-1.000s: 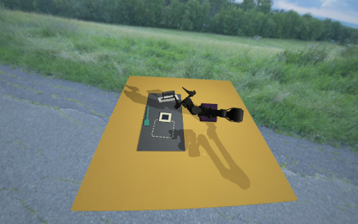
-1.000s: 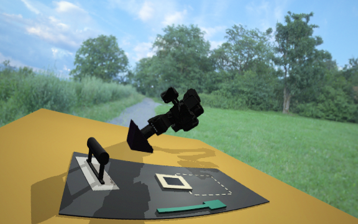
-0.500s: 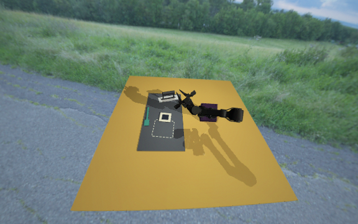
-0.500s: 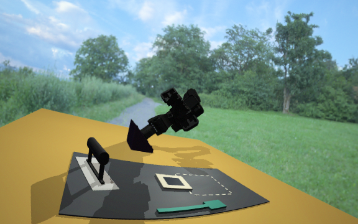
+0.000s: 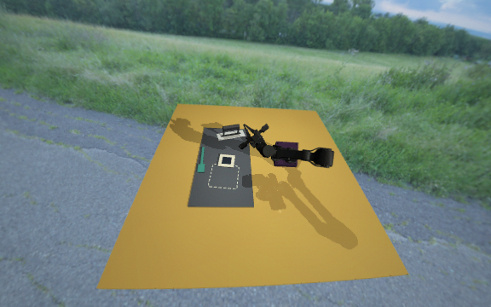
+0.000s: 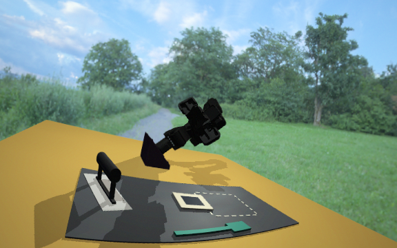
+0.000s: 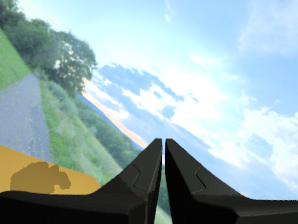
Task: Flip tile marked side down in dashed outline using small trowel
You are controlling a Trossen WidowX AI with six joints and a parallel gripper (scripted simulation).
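The cream tile [image 5: 227, 160] [image 6: 192, 200] lies flat with its dark square mark facing up, at the edge of the dashed outline [image 5: 238, 172] [image 6: 256, 214] and mostly outside it. The small green trowel [image 5: 201, 165] [image 6: 238, 226] lies flat on the dark mat [image 5: 220, 200] [image 6: 274, 220], beside the tile and outline, its blade toward the outline side. My gripper [image 5: 245, 125] [image 7: 163, 145] is shut and empty, raised high, far from tile and trowel. In the exterior view, it points toward the camera and its fingertips are hard to make out.
A larger flat trowel with a pale plate [image 5: 225, 136] [image 6: 124, 204] and raised black handle [image 5: 231, 128] [image 6: 108, 166] stands at the mat's other end, near the arm. The arm's dark purple base plate [image 5: 293, 164] [image 6: 150, 158] is on the yellow table [image 5: 177, 243] [image 6: 9, 172], beside the mat.
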